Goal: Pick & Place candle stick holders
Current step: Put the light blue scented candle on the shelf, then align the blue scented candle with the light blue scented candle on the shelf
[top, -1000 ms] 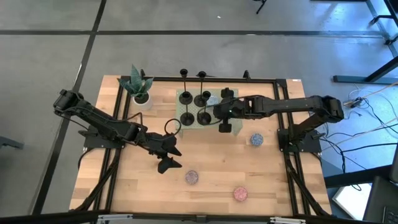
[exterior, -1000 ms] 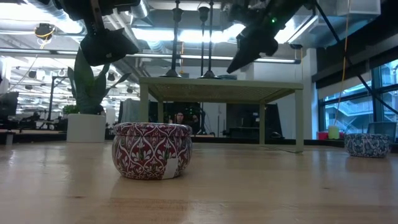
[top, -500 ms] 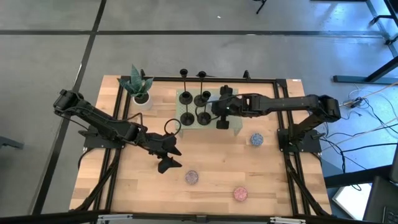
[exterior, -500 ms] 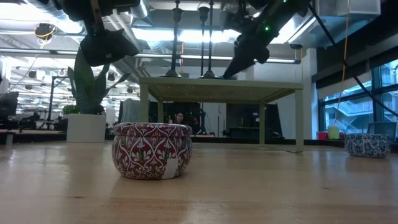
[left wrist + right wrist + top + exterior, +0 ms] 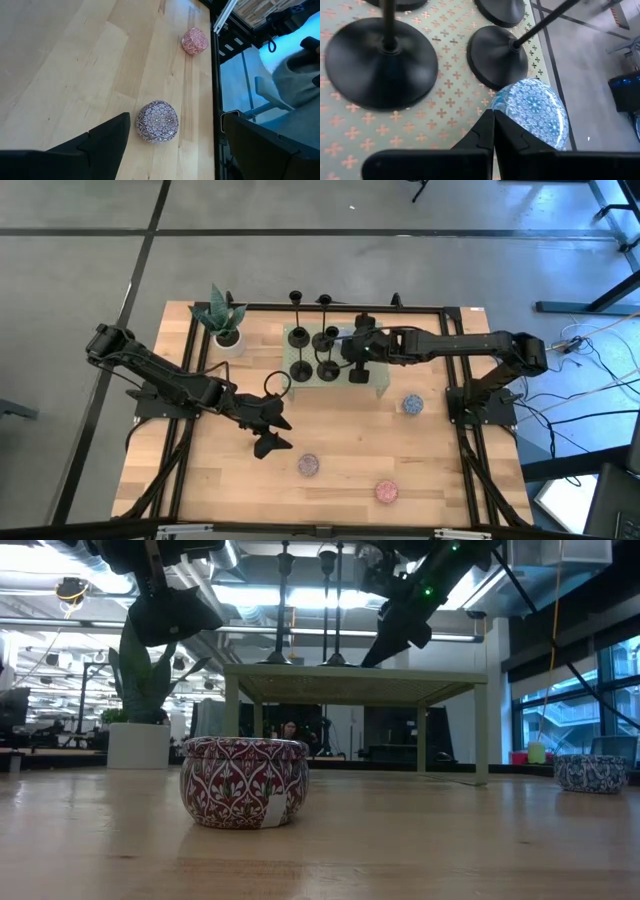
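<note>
Four candle stick holders (image 5: 312, 350) upright on pale green perforated stand (image 5: 380, 385) at far middle of table (image 5: 200, 480), beside potted plant (image 5: 222, 320). Right gripper (image 5: 356, 372) over stand just beside nearest holder, fingers (image 5: 485, 135) pressed together, grasping nothing; blue speckled puck (image 5: 532, 112) just ahead of tips. Left gripper (image 5: 268, 432) over table's middle, fingers (image 5: 100, 145) spread wide, empty, near patterned puck (image 5: 157, 121) and pink puck (image 5: 194, 40).

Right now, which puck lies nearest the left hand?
The dark red patterned puck, just ahead of the open left hand; the pink puck lies farther on, the blue puck far to the right.
</note>
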